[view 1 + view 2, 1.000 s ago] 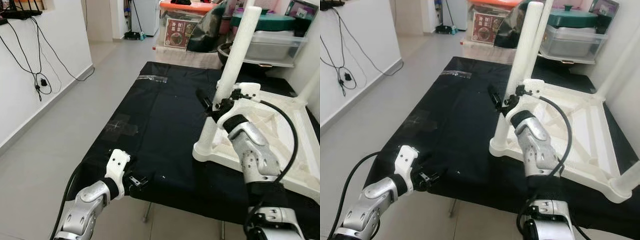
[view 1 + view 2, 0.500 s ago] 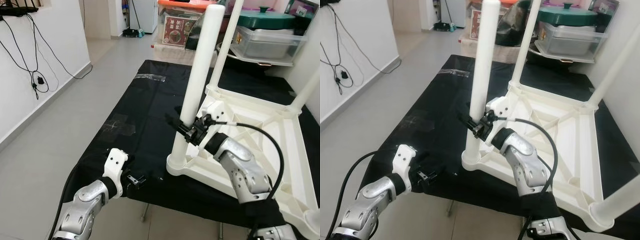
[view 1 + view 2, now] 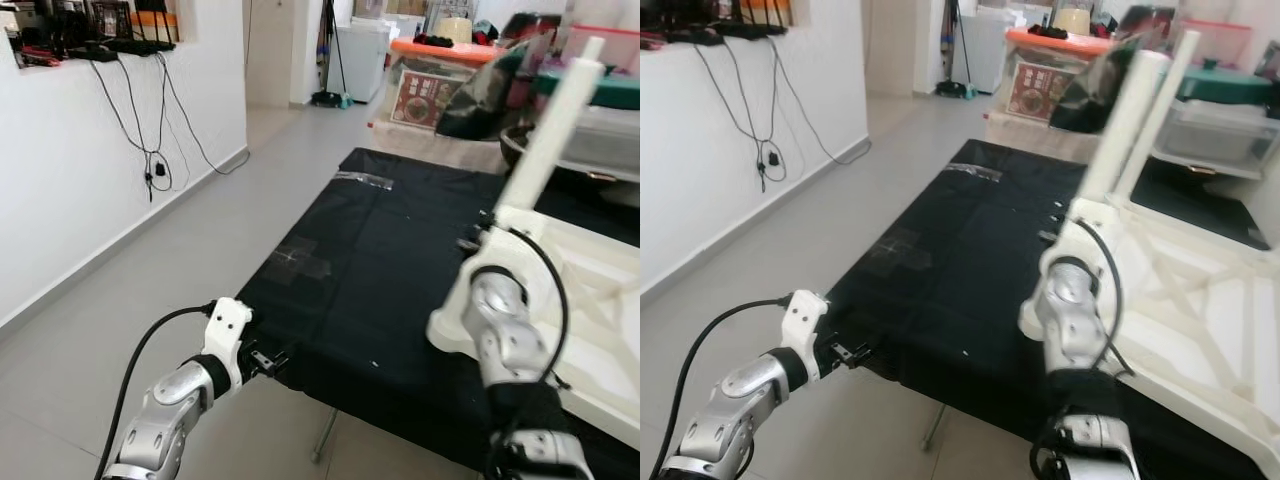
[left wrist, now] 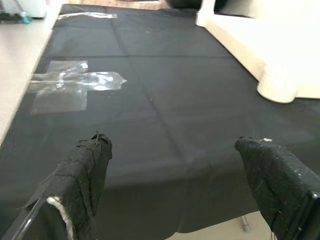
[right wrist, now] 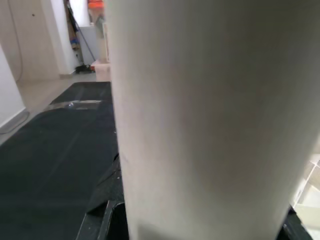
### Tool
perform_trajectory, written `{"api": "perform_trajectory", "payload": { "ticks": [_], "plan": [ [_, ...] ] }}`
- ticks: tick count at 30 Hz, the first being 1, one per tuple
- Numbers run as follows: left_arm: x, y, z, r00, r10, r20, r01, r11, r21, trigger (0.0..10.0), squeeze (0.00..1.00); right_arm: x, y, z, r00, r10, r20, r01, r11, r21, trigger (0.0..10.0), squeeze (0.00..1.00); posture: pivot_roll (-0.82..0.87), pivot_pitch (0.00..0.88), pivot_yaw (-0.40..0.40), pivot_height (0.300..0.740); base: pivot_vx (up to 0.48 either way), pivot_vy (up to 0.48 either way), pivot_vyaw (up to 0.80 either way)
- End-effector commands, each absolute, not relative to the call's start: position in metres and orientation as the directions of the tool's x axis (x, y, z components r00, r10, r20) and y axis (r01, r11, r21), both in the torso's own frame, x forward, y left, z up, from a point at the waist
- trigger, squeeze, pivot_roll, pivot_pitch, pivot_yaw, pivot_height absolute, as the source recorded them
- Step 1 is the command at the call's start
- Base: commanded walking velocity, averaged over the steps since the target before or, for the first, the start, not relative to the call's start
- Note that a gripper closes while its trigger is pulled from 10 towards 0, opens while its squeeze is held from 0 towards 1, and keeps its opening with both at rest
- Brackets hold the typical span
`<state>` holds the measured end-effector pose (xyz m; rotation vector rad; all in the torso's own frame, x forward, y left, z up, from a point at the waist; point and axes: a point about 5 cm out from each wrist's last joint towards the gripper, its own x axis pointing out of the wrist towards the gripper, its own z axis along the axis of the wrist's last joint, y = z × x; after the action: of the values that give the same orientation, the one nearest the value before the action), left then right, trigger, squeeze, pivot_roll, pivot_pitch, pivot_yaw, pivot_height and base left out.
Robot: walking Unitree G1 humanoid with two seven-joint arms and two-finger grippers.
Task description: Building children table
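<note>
Legs you could count numbered two, upright on one upturned white table [image 3: 1200, 300] at 3 o'clock; your right gripper [image 3: 478, 232] clamped the nearer leg [image 5: 200, 120], left gripper [image 4: 180, 175] gaped wide, empty.

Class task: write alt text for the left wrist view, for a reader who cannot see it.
The open left claw hovers above the near edge of a black cloth. Clear tape is stuck to the cloth, and the white table lies on it beyond.
</note>
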<state>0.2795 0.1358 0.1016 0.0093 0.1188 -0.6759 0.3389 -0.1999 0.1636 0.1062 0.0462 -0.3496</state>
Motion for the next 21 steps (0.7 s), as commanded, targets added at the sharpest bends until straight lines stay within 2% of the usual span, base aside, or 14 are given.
{"api": "perform_trajectory", "payload": {
  "ticks": [1, 2, 4, 6, 7, 8, 9, 10, 11, 13, 15, 16, 18, 21],
  "plan": [
    [0.280, 0.131, 0.102, 0.758, -0.642, -0.117, 0.643, 0.765, -0.029, 10.0, 0.00, 0.330, -0.182, 0.127, 0.952, -0.229, -0.205, 0.253, 0.962, 0.099, 10.0, 0.00, 0.06, 0.000, -0.078, 0.740, 0.000, 0.000, 0.00],
    [0.280, 0.131, 0.101, 0.757, -0.643, -0.120, 0.645, 0.764, -0.028, 10.0, 0.00, 0.331, -0.174, 0.135, 0.971, -0.179, -0.159, 0.202, 0.969, 0.145, 10.0, 1.00, 0.06, 0.000, -0.070, 0.740, 0.000, 0.000, 0.00],
    [0.280, 0.132, 0.101, 0.756, -0.643, -0.122, 0.645, 0.764, -0.028, 10.0, 0.00, 0.332, -0.169, 0.140, 0.980, -0.151, -0.132, 0.173, 0.970, 0.173, 10.0, 1.00, 0.06, 0.000, -0.070, 0.740, 0.000, 0.000, 0.00],
    [0.279, 0.132, 0.101, 0.754, -0.645, -0.123, 0.647, 0.762, -0.028, 10.0, 0.00, 0.336, -0.162, 0.151, 0.993, -0.074, -0.089, 0.091, 0.974, 0.206, 10.0, 1.00, 0.05, 0.000, -0.069, 0.740, 0.000, 0.000, 0.00],
    [0.280, 0.132, 0.101, 0.753, -0.646, -0.123, 0.648, 0.761, -0.028, 10.0, 0.00, 0.340, -0.156, 0.162, 0.999, 0.008, -0.048, 0.003, 0.973, 0.231, 10.0, 1.00, 0.05, 0.000, -0.069, 0.740, 0.000, 0.000, 0.00],
    [0.280, 0.132, 0.101, 0.753, -0.646, -0.123, 0.649, 0.761, -0.028, 10.0, 0.00, 0.344, -0.149, 0.175, 0.993, 0.114, -0.004, -0.110, 0.962, 0.251, 10.0, 0.90, 0.04, 0.000, -0.069, 0.740, 0.000, 0.000, 0.00],
    [0.280, 0.132, 0.101, 0.753, -0.646, -0.123, 0.649, 0.761, -0.028, 10.0, 0.00, 0.344, -0.149, 0.175, 0.993, 0.114, -0.004, -0.110, 0.962, 0.251, 10.0, 0.90, 0.04, 0.000, -0.069, 0.740, 0.000, 0.000, 0.00],
    [0.281, 0.131, 0.101, 0.753, -0.647, -0.122, 0.649, 0.760, -0.028, 10.0, 0.00, 0.345, -0.145, 0.189, 0.970, 0.238, 0.056, -0.244, 0.942, 0.229, 10.0, 0.00, 0.04, 0.000, -0.073, 0.740, 0.000, 0.000, 0.00],
    [0.282, 0.130, 0.101, 0.752, -0.648, -0.119, 0.650, 0.759, -0.029, 10.0, 0.00, 0.345, -0.143, 0.199, 0.938, 0.334, 0.097, -0.347, 0.917, 0.198, 10.0, 0.00, 0.04, 0.000, -0.073, 0.740, 0.000, 0.000, 0.00],
    [0.283, 0.128, 0.101, 0.752, -0.649, -0.115, 0.651, 0.759, -0.030, 10.0, 0.00, 0.343, -0.141, 0.207, 0.901, 0.416, 0.125, -0.432, 0.888, 0.158, 10.0, 0.00, 0.04, 0.000, -0.073, 0.740, 0.000, 0.000, 0.00],
    [0.283, 0.126, 0.102, 0.751, -0.651, -0.110, 0.652, 0.757, -0.030, 10.0, 0.00, 0.338, -0.137, 0.212, 0.812, 0.566, 0.144, -0.581, 0.808, 0.101, 10.0, 0.00, 0.05, 0.000, -0.084, 0.740, 0.000, 0.000, 0.00],
    [0.283, 0.126, 0.102, 0.751, -0.651, -0.110, 0.652, 0.757, -0.030, 10.0, 0.00, 0.338, -0.137, 0.212, 0.812, 0.566, 0.144, -0.581, 0.808, 0.101, 10.0, 0.00, 0.05, 0.000, -0.084, 0.740, 0.000, 0.000, 0.00],
    [0.282, 0.127, 0.102, 0.755, -0.646, -0.108, 0.648, 0.761, -0.030, 10.0, 0.00, 0.333, -0.130, 0.204, 0.722, 0.682, 0.119, -0.690, 0.722, 0.044, 10.0, 0.00, 0.07, 0.000, -0.098, 0.740, 0.000, 0.000, 0.00],
    [0.281, 0.130, 0.101, 0.762, -0.638, -0.112, 0.639, 0.769, -0.029, 10.0, 0.00, 0.327, -0.124, 0.195, 0.665, 0.741, 0.092, -0.745, 0.666, 0.027, 9.9, 0.00, 0.08, 0.000, -0.104, 0.740, 0.000, 0.000, 0.00]
  ]
}}
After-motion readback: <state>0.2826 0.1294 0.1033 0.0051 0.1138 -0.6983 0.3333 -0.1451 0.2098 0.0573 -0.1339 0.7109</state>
